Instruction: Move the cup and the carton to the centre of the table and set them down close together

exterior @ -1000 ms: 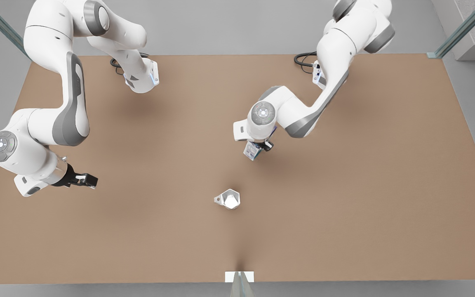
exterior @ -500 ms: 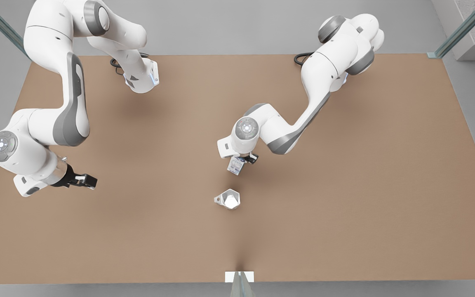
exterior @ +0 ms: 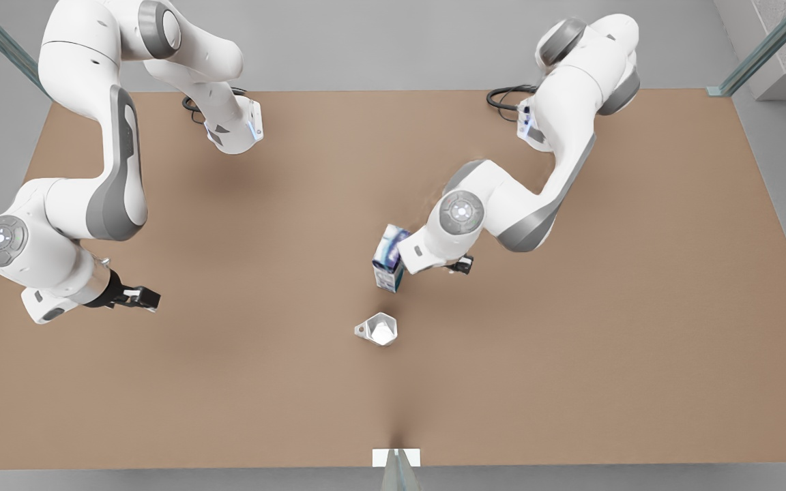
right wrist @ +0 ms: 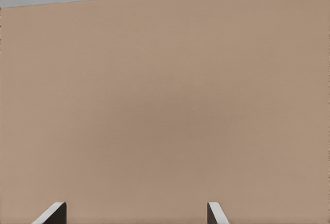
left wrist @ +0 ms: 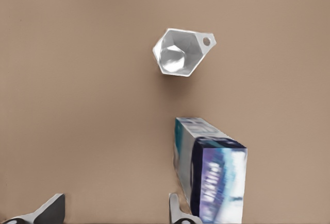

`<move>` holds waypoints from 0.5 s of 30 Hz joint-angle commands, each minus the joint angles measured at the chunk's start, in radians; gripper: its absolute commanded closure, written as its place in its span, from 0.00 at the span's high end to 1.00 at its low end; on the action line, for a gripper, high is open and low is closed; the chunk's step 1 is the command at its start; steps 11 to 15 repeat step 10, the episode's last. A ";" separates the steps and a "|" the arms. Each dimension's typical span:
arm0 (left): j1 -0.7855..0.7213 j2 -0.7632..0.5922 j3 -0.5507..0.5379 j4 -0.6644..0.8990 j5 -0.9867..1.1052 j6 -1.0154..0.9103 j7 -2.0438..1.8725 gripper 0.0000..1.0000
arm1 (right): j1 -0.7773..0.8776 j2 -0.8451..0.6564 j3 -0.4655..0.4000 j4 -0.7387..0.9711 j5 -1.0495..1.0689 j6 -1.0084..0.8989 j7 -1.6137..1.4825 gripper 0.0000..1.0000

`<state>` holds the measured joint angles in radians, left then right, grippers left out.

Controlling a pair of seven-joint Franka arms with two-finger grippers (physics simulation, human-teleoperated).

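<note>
Plain matte light-brown table is spanning the scene, with grey floor showing beyond its far edge; a small white bracket is sitting at the middle of the near edge. At the front view's left, the right gripper is waiting above bare tabletop, well apart from both objects; its two dark fingers are standing wide apart in the right wrist view and are holding nothing. Near the table's centre, the small white-grey faceted cup is standing upright on the tabletop, its small side handle pointing toward the front view's left; in the left wrist view the cup is showing its angular rim and hollow interior. Just beyond the cup, close to it but not touching, the small rectangular carton, white with blue and dark printed sides, is resting on the table. At the front view's right of the carton, the left gripper is hanging just beside it; its fingers are spread apart and are gripping nothing, one finger lying close against the carton in the left wrist view.
</note>
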<state>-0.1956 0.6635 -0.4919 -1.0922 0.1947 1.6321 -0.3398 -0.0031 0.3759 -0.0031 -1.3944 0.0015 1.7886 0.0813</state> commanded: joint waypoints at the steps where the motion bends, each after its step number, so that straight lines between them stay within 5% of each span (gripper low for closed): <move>1: 0.062 -0.019 0.013 0.000 -0.006 -0.003 0.005 1.00 | 0.002 0.000 0.000 0.000 0.000 0.000 0.000 1.00; 5: 0.143 -0.281 0.276 -0.112 -0.018 -0.006 0.140 1.00 | -0.012 -0.009 -0.002 0.002 0.000 -0.009 -0.002 1.00; 8: 0.140 -0.421 0.297 -0.222 -0.020 0.000 0.159 1.00 | -0.038 -0.015 -0.005 0.009 0.000 -0.023 -0.015 1.00; 15: 0.140 -0.449 0.296 -0.268 -0.021 0.006 0.162 1.00 | -0.041 -0.015 -0.005 0.018 -0.003 -0.025 -0.044 1.00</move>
